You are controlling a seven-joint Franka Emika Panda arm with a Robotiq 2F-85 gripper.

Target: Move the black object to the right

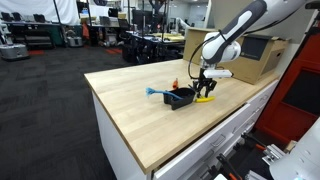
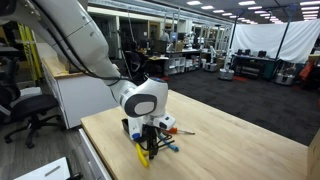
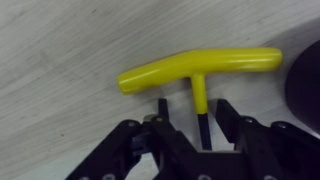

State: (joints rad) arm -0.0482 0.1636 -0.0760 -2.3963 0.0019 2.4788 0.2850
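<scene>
The black object [image 1: 181, 98] is a small low-walled tray on the wooden table; its dark edge shows at the right side of the wrist view [image 3: 306, 85]. In an exterior view it is mostly hidden behind the gripper [image 2: 133, 127]. My gripper [image 1: 204, 88] is lowered to the table just beside the tray, over a yellow T-handled tool [image 1: 206, 98]. In the wrist view the open fingers [image 3: 193, 108] straddle the tool's dark shaft [image 3: 203, 125] with gaps on both sides. The yellow handle [image 3: 195, 68] lies flat ahead of the fingers.
A blue item [image 1: 155, 92] sticks out over the tray's edge and a small orange item [image 1: 175, 84] lies by the tray. A cardboard box [image 1: 262, 55] stands at the table's far end. The table edge [image 1: 130, 140] with white drawers below is near.
</scene>
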